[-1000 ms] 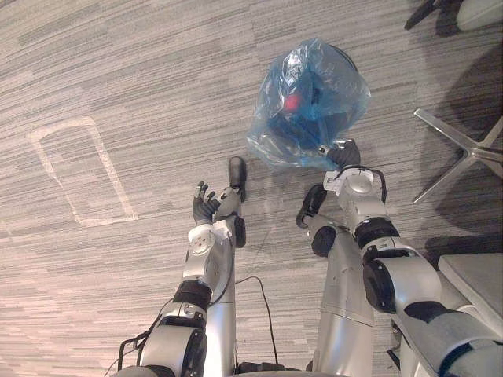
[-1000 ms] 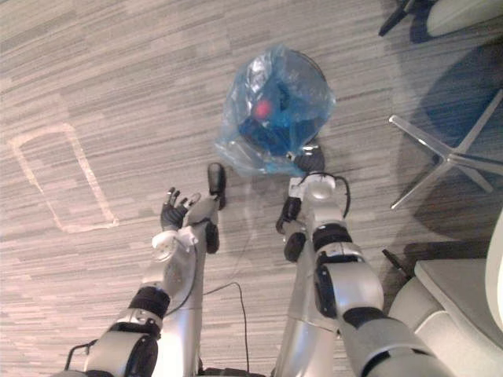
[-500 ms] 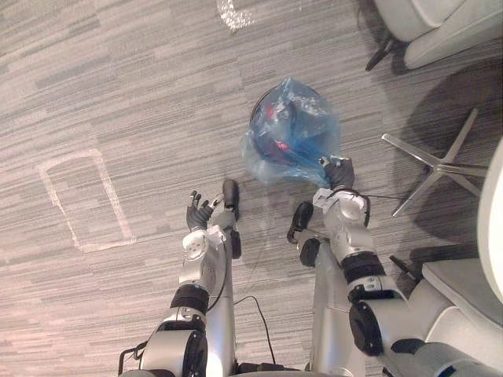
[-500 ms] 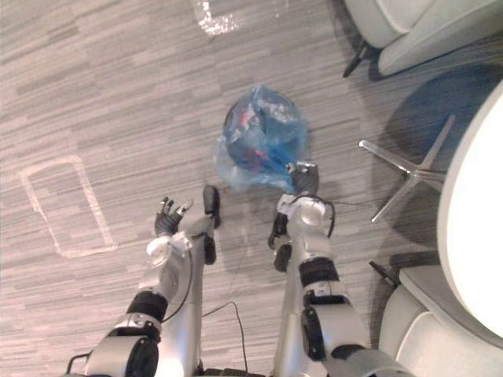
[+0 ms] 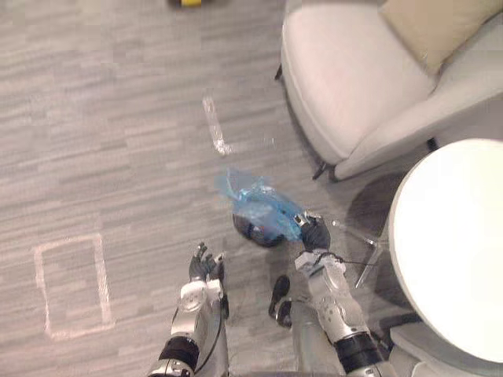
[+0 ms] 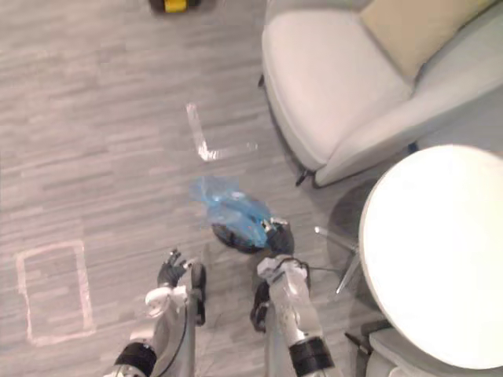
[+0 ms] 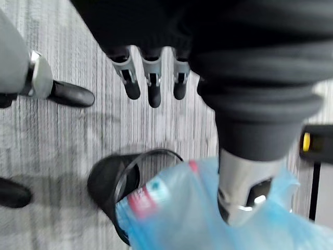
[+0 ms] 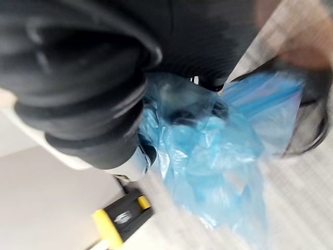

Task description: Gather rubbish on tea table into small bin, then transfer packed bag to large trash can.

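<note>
Grey striped carpet (image 5: 118, 118) forms the working surface. Nearest, the left hand (image 5: 203, 263) hangs free, fingers straight and spread, holding nothing. Just beyond it, the right hand (image 5: 314, 234) appears clamped on an edge of the blue bag (image 5: 259, 206), which is being lifted out of the small black bin (image 5: 253, 234) on the floor. The bag lies immediately left of the right hand, so that hand is the nearer one for the lift. Farther off stand an armchair (image 5: 354, 86) and a round table (image 5: 456, 251).

Grey striped carpet (image 5: 118, 118), pale armchair (image 5: 346, 86)
</note>
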Robot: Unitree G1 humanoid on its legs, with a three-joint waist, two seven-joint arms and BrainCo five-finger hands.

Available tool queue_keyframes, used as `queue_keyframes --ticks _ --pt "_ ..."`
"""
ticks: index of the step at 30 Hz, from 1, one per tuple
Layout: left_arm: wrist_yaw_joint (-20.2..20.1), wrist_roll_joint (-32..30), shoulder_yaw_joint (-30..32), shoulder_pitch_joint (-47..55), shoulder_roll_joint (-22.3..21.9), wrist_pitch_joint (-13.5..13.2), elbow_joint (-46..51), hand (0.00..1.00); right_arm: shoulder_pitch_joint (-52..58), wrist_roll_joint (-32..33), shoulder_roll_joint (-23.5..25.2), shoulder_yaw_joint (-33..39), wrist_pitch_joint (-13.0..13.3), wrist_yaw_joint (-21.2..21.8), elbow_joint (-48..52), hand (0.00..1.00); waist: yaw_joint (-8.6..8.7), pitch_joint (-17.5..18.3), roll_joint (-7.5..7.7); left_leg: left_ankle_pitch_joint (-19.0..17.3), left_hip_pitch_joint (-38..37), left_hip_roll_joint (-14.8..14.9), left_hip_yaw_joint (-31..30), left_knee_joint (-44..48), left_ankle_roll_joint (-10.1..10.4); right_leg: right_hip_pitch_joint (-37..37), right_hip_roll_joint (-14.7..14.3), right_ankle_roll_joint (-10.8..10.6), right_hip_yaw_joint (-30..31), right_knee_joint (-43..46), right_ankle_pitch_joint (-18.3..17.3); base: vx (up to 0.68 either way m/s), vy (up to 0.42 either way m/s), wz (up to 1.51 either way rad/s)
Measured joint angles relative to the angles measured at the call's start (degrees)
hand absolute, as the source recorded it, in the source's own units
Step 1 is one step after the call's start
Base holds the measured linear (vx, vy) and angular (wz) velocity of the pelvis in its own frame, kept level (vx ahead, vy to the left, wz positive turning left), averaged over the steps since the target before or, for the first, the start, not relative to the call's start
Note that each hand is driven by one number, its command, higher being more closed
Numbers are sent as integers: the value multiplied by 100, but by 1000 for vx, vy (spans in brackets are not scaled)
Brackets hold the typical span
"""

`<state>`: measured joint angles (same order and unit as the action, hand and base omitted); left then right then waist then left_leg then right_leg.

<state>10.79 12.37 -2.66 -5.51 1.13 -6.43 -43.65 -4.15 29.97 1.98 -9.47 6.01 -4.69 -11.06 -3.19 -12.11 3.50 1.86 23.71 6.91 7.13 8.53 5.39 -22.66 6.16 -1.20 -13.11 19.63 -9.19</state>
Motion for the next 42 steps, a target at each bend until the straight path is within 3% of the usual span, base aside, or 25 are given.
queue_keyframes --ticks 3,11,19,25,31,42 --pt "-43 -106 -71 28 60 68 -141 0 -9 25 -50 28 -7 156 -124 100 29 137 -15 115 -287 -32 11 -252 7 365 -84 -33 42 -429 167 152 21 -11" --pt "-224 -222 -351 362 372 54 639 0 52 -75 -213 82 -490 363 -498 100 79 445 -63 244 -1146 -103 161 -773 4 1289 -140 -117 148 -1265 465 67 19 -8" --pt "-276 -286 -857 648 484 9 2409 0 65 -73 -626 -2 -535 472 -89 100 116 582 -185 350 -1479 -135 144 -1243 -20 1433 -186 -163 307 -1508 662 -71 30 -8" --pt "-420 -763 -1175 647 1070 -222 3253 0 199 -46 -1257 -232 -539 784 672 100 153 856 -243 391 -1689 -152 153 -1435 -61 1602 -201 -201 436 -1759 843 -16 26 -10" --pt "-798 -1117 -1618 595 1533 -316 3381 0 246 169 -1626 -484 -629 1128 1038 100 298 1024 -236 390 -1844 -161 157 -1437 -61 1811 -236 -193 534 -1979 953 42 8 -8" --pt "-1228 -1341 -2534 66 1638 -323 3295 0 -118 409 -1816 -1181 -774 1363 1075 100 414 1159 -262 390 -1907 -141 174 -1439 -60 1867 -307 -165 747 -2205 1140 2 -1 -11"
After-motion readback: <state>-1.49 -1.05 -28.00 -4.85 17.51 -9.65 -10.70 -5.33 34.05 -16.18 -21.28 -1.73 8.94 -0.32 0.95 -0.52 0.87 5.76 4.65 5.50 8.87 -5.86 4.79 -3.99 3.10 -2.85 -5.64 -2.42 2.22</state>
